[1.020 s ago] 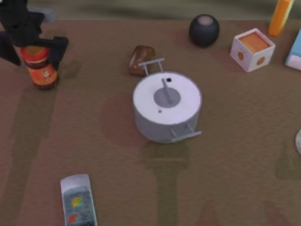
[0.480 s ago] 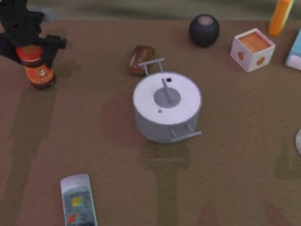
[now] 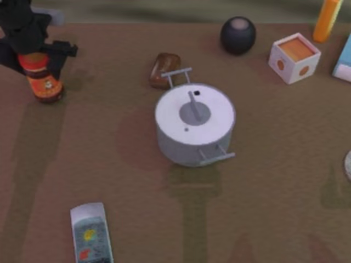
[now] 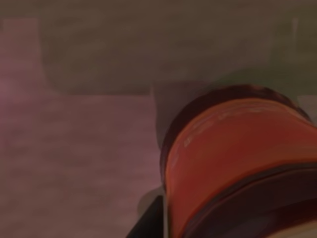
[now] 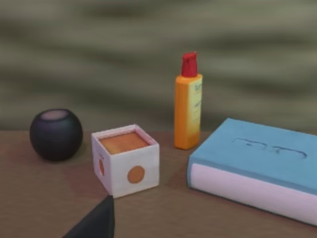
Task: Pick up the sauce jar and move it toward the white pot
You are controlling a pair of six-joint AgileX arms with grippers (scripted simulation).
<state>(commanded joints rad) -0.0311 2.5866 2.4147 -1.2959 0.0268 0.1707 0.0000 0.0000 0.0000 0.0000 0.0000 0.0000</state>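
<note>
Sauce jar (image 3: 43, 79) is sitting tilted at the worktop's (image 3: 109, 164) far left edge — left gripper (image 3: 34, 50) fingers are clamping its lid — well apart from the white pot (image 3: 194, 123) at centre, while the right arm is staying out of the top view.

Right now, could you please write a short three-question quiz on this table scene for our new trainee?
1. True or false: the left gripper is at the sauce jar, at the table's far left.
2. What lies nearest the white pot? A) brown glossy lump B) dark sphere C) blue book
3. Fill in: the orange bottle has a ____ cap.

Key:
1. True; the jar stands well apart from the pot.
2. A; it lies beside the pot's far bar handle.
3. Red.
</note>
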